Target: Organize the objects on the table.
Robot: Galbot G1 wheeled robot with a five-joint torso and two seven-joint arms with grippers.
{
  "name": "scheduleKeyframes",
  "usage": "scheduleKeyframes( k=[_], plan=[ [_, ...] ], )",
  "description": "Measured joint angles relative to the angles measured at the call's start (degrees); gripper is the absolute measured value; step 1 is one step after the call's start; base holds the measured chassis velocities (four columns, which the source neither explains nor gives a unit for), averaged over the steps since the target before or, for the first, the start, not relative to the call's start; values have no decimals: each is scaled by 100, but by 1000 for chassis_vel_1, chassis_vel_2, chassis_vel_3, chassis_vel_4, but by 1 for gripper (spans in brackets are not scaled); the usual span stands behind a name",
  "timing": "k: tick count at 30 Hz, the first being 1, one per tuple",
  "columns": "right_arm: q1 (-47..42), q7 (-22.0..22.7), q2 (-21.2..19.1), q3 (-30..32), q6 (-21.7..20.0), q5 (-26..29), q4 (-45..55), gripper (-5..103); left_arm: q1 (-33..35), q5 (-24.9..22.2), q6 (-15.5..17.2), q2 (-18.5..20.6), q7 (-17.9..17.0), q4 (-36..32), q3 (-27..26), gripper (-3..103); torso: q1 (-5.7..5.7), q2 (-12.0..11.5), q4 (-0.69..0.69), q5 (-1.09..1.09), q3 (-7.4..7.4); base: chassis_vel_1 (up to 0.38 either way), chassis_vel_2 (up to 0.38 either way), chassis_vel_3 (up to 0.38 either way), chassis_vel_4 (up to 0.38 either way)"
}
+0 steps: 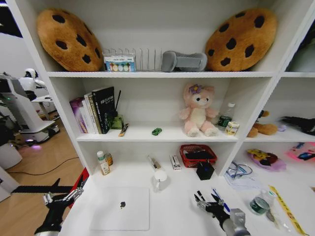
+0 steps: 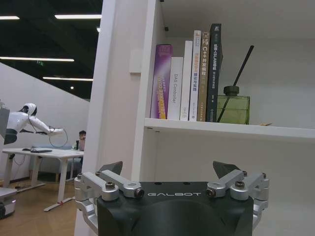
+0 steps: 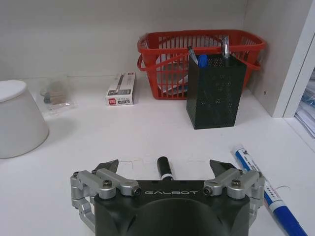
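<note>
Right hand (image 3: 166,169) hovers low over the counter (image 3: 123,132), fingers spread, a dark pen (image 3: 164,170) lying between them, evidently lined up for pickup. Blue pen (image 3: 263,189) lies just beside; mesh pen cup (image 3: 215,91) stands ahead with open counter between. Laptop (image 1: 121,208) lies closed near the front edge; green toy car (image 1: 156,131) sits on the shelf. Left hand (image 1: 63,197) waits open off the counter's left edge.

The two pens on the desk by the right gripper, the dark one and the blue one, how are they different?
The dark pen lies between the open fingers of the right gripper; the blue pen lies beside it, outside the fingers. The dark pen has a black body with a white band; the blue pen has a white barrel with blue ends. Both lie flat on the white table.
</note>
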Motion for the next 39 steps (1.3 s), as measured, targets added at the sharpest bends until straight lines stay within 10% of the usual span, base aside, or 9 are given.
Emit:
scheduleKeyframes(
  k=[11, 33, 39],
  plan=[
    [471, -11, -142, -294, 67, 248, -652, 95, 8, 102, 47, -64, -64, -42, 10, 100, 0, 0, 0, -2, 0, 0, 0, 0, 0],
    [470, -34, -162, -313, 99, 116, -467, 9, 77, 99, -18, -197, -91, -85, -29, 100, 0, 0, 0, 0, 0, 0, 0, 0, 0],
    [476, -34, -166, -247, 155, 77, -340, 1, 61, 96, -20, -208, -97, -85, -17, 100, 0, 0, -1, 0, 0, 0, 0, 0, 0]
  ],
)
